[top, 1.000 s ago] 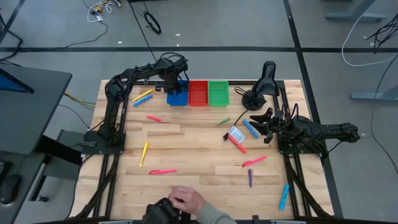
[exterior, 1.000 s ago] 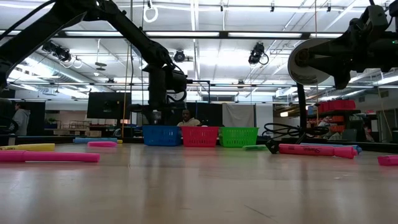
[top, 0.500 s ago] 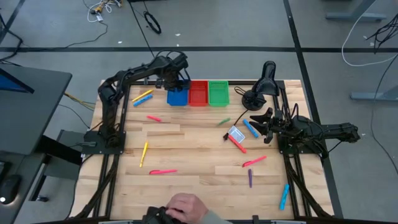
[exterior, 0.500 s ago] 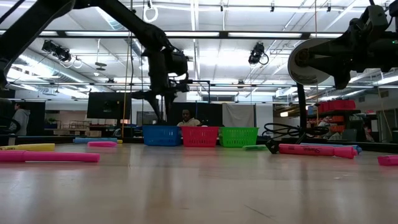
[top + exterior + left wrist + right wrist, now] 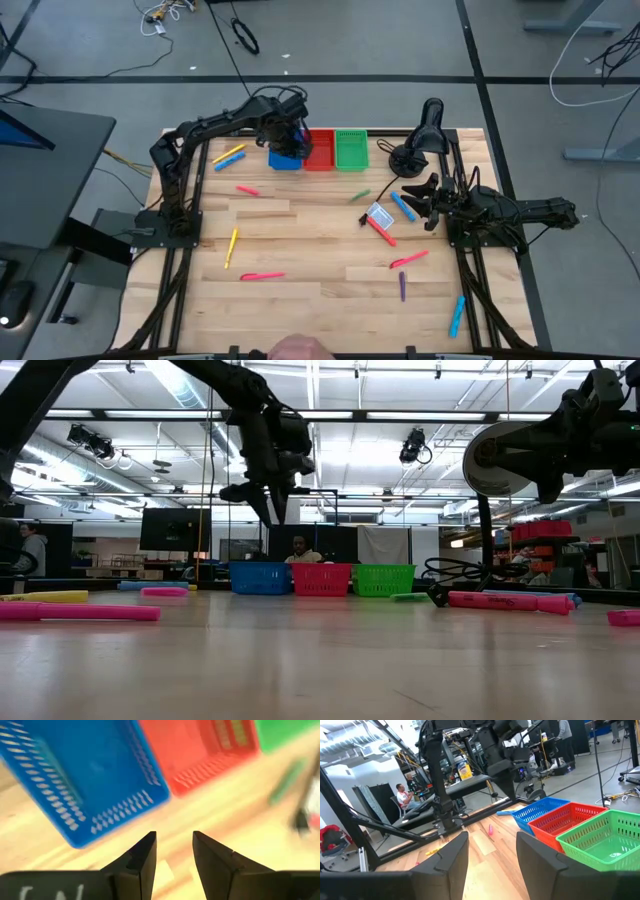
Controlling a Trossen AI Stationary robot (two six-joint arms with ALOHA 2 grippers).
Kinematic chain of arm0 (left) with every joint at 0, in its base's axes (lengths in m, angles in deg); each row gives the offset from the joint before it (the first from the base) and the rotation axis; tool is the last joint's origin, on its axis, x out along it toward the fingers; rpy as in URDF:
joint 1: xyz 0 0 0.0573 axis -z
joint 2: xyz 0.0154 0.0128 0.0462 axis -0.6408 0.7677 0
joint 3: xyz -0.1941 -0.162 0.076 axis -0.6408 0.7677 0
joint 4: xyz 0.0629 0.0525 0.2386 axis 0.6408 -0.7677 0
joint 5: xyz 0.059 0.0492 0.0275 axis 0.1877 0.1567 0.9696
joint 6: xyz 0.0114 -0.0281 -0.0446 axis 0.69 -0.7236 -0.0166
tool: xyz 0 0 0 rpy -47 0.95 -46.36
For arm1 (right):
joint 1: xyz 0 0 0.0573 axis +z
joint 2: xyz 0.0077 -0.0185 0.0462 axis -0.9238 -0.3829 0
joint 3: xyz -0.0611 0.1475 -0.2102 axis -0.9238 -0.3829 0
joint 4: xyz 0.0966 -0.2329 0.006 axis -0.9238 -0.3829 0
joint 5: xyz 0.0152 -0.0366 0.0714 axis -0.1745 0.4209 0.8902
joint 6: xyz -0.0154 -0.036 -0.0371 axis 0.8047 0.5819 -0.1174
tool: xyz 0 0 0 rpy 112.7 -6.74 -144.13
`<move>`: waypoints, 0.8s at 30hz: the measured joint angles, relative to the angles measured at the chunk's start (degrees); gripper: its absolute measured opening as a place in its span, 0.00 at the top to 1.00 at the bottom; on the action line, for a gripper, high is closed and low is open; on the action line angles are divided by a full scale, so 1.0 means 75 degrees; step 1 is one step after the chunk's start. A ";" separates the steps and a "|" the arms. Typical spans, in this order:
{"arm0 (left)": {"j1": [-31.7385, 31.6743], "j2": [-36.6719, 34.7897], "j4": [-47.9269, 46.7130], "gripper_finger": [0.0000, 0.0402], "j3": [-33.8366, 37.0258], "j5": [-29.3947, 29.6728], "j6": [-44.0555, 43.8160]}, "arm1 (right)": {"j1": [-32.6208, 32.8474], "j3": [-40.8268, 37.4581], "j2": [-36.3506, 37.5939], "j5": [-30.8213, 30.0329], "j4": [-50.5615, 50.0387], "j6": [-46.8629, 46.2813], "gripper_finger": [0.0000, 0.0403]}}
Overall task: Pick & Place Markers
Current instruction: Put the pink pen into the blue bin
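On my wooden table, markers lie scattered in front of the blue bin. My left gripper hovers above that bin, fingers parted, holding nothing. The right gripper, well right of the bin, is released too.

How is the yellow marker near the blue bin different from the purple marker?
The yellow marker lies slanted at the table's far left, beside a blue marker. The purple marker lies nearly straight up the picture at the near right, alone. The yellow one also looks longer and brighter; the purple one looks shorter and darker. Both lie flat on the wooden table, outside the blue bin.
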 joint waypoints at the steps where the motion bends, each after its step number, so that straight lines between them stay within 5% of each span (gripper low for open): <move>1: 0.0082 -0.0036 -0.0143 0.67 0.0000 -0.0071 0.0137 | 0.0000 0.0001 0.0000 -0.0004 -0.0003 0.0000 0.59; 24: 0.1763 -0.1370 -0.1252 0.67 -0.0003 0.0230 0.3483 | 0.0001 0.0003 -0.0001 0.0000 -0.0002 0.0000 0.59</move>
